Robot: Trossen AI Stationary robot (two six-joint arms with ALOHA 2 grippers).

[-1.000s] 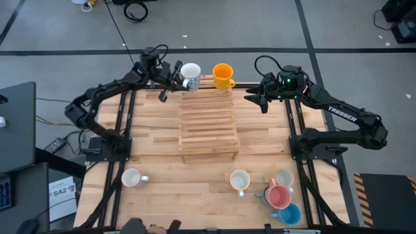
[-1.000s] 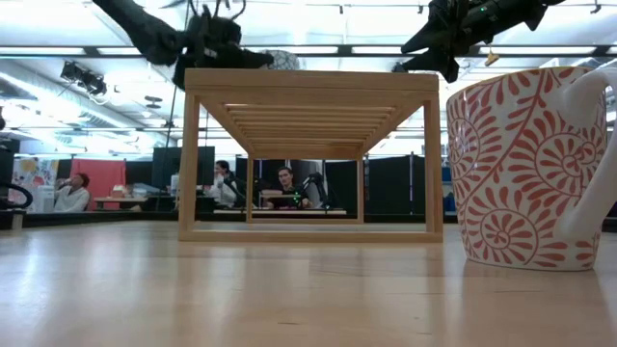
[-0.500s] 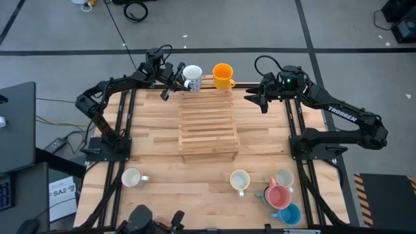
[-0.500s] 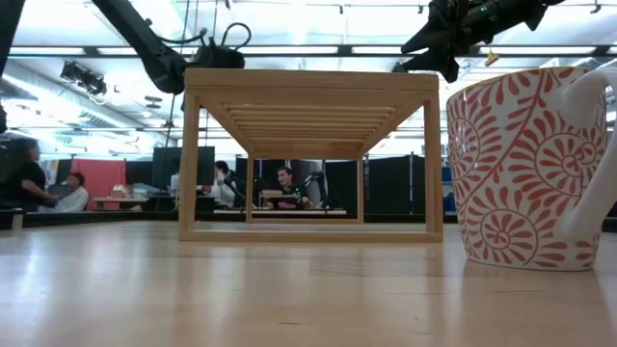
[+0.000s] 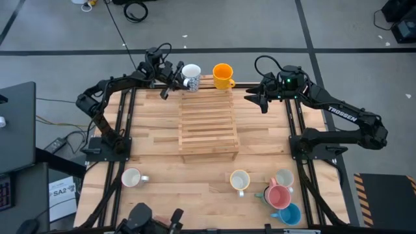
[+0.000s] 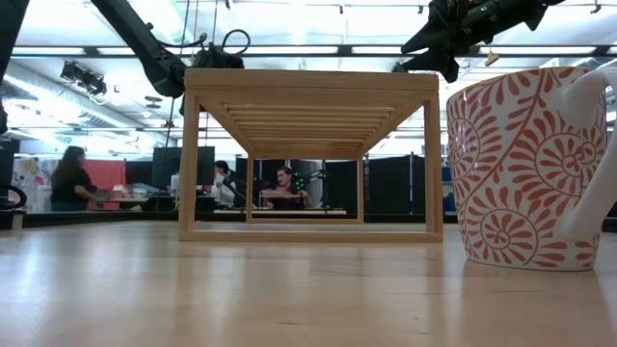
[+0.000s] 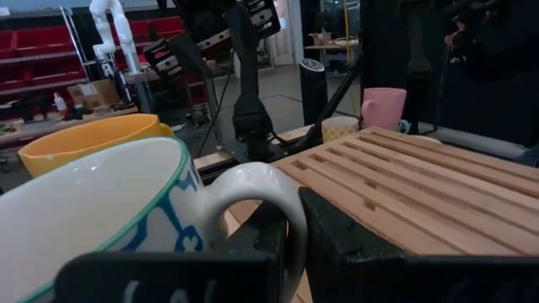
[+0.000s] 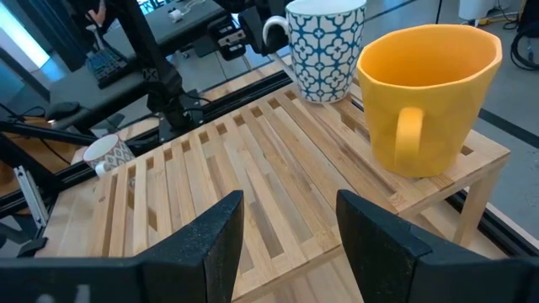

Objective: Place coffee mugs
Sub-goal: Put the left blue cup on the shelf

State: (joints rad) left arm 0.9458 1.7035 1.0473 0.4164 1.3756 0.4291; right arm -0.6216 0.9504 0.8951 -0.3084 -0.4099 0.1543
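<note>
Patterned mug (image 5: 191, 76) beside orange mug (image 5: 222, 75) upright on rack; six mugs (image 5: 279, 194) on table

eight coffee mugs (image 5: 223, 75), one slatted wooden rack (image 5: 208, 122), two robot arms (image 5: 338, 114)

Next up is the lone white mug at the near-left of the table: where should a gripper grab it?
Pinch the white mug by its rim from straight above. It stands upright with its mouth open, its handle points toward the table's middle, and no other mugs crowd it; the wall opposite the handle is free.
</note>
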